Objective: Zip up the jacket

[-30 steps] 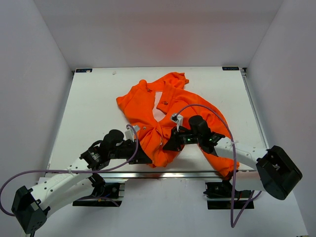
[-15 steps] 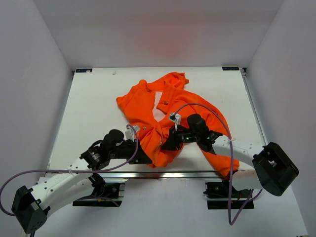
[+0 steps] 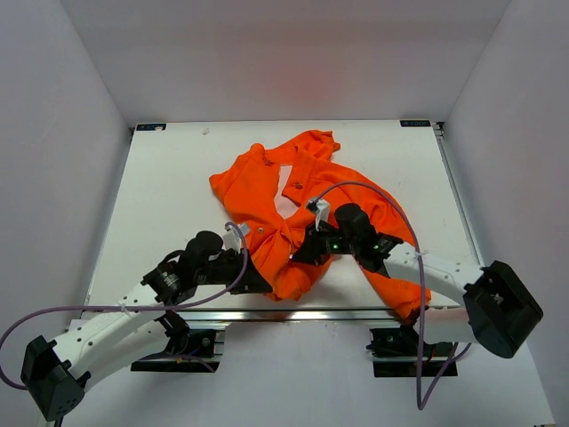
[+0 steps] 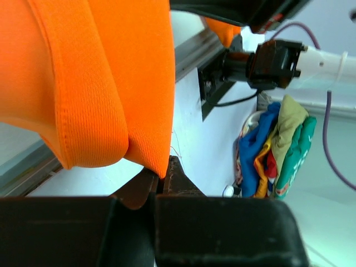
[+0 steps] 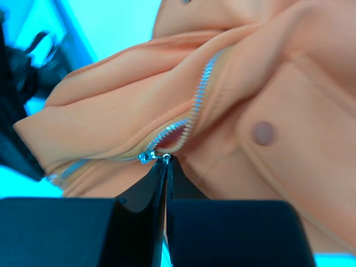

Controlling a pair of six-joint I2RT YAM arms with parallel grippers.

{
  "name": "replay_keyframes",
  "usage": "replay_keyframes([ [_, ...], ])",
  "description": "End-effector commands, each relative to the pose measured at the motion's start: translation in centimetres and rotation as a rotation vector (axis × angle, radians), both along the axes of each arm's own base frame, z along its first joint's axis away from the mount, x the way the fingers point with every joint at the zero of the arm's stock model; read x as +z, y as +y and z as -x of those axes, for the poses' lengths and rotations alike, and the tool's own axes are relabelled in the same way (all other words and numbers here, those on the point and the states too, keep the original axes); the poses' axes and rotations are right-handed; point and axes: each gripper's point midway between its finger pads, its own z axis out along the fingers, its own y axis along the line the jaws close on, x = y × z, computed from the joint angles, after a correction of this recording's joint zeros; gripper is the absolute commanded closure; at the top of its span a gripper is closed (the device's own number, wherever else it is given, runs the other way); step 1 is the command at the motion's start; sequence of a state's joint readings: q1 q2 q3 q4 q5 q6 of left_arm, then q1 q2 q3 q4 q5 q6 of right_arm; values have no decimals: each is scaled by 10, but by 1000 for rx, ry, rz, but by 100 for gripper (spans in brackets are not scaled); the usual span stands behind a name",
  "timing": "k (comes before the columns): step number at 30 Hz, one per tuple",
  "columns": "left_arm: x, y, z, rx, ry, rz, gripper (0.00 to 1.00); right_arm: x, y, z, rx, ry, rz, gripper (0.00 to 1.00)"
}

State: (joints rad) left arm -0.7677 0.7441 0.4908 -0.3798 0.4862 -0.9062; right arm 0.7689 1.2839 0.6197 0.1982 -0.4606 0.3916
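White table (image 3: 160,196) boxed by 3 plain white walls (image 3: 284,53).

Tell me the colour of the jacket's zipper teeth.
The zipper teeth are silvery; the right wrist view shows them best.

1. Left arm (image 3: 107,331) and right arm (image 3: 440,274): white links, black joints and bulky black base housings (image 3: 502,307).
2. A purple cable (image 3: 384,196) runs back from each wrist.
3. Small green lights (image 3: 335,245) glow just behind the right gripper (image 5: 166,161).
4. Fingers (image 5: 181,192) are black, flat-sided, tapering to thin tips.
5. A white block (image 3: 318,210) sits behind the right gripper.
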Motion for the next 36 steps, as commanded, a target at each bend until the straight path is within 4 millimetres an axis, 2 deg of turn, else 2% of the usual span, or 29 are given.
replay_keyframes([
  [1,15,6,-2,30,-18,-23,100,36,-18,-48,-225,-177,84,100],
  [2,15,7,-3,34,-17,-27,100,28,-32,-54,-282,-187,173,100],
  [3,14,8,-2,38,-10,-33,100,34,-35,-57,-294,-208,190,100],
  [4,13,9,0,38,0,-39,100,48,-33,-64,-309,-231,190,100],
  [7,8,12,3,45,19,-46,100,48,-34,-74,-332,-265,268,100],
  [8,9,13,5,47,20,-36,100,60,-33,-85,-376,-298,286,100],
  [9,8,13,6,47,28,-33,100,62,-33,-91,-381,-322,313,100],
  [10,8,14,10,39,43,-29,100,56,-32,-99,-397,-321,355,100],
  [11,8,15,12,40,49,-28,100,70,-32,-116,-456,-364,367,100],
  [14,8,20,17,46,71,-42,100,67,-34,-144,-528,-419,468,100],
  [15,10,22,18,53,68,-36,100,78,-29,-154,-550,-443,460,100],
  [17,10,25,22,62,84,-40,100,66,-20,-173,-552,-470,509,100],
  [18,11,27,24,66,87,-35,100,79,-11,-183,-563,-490,490,100],
  [19,9,29,26,68,103,-41,100,65,-4,-191,-554,-486,525,100],
  [21,7,31,31,70,122,-40,100,64,0,-208,-570,-512,549,100],
  [22,8,33,34,78,135,-29,100,64,11,-220,-573,-513,544,100],
  [25,7,37,41,94,171,-3,100,59,24,-245,-571,-495,537,100],
  [27,7,41,41,121,171,-4,100,57,23,-261,-584,-500,549,100],
  [28,8,43,42,131,174,-10,100,42,24,-270,-587,-496,581,100],
  [29,10,45,43,136,172,-8,100,54,18,-288,-645,-522,586,100],
  [31,11,48,44,151,181,-15,100,37,8,-301,-665,-484,646,100],
  [33,13,50,46,156,185,-8,100,43,2,-320,-676,-477,594,100],
  [34,13,52,47,167,198,-11,100,32,-3,-328,-668,-479,617,100],
  [35,14,53,48,173,202,-10,100,27,-18,-342,-703,-474,646,100],
  [36,14,56,51,181,209,-14,100,44,-20,-355,-727,-484,642,100],
])
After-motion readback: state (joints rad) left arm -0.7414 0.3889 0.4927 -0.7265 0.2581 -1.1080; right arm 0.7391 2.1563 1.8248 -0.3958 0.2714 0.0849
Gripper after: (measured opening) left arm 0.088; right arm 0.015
